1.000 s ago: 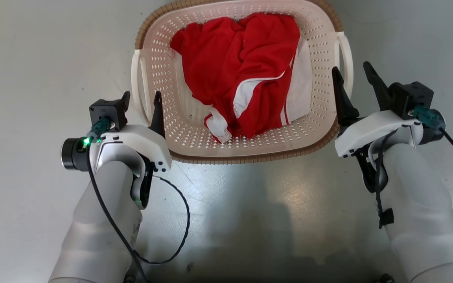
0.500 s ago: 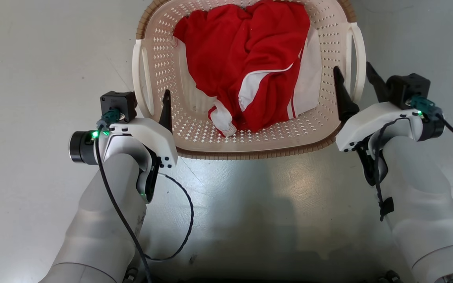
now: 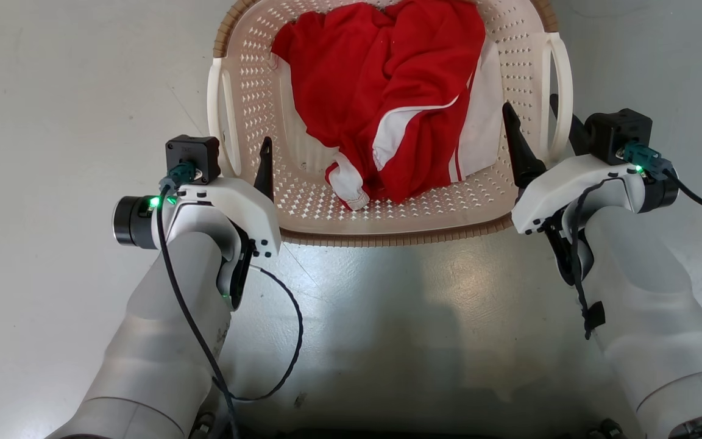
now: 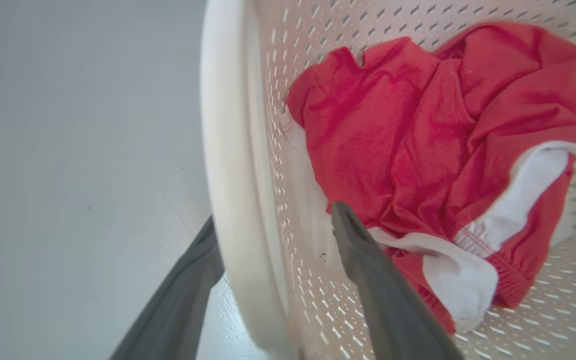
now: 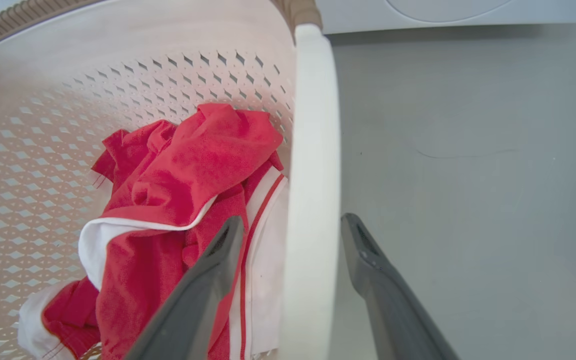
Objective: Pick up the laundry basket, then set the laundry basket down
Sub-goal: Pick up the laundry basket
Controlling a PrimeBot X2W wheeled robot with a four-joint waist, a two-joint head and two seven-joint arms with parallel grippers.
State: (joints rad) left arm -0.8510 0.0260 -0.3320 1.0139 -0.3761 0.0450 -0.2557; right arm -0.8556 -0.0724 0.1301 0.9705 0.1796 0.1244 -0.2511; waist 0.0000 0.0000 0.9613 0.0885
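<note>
basket (image 3: 387, 236): sat on floor (image 3: 52, 91) — unlifted
left hand (image 3: 238, 152): stood open astride a handle (image 3: 227, 122)
right hand (image 3: 529, 103): open likewise
remaining: close, lift, set down

The laundry basket (image 3: 387, 235)'s far rim was cut off at the head view's top edge; its white handle (image 4: 223, 150) hid the left pincer (image 4: 275, 212)'s outer fingertip.
</note>
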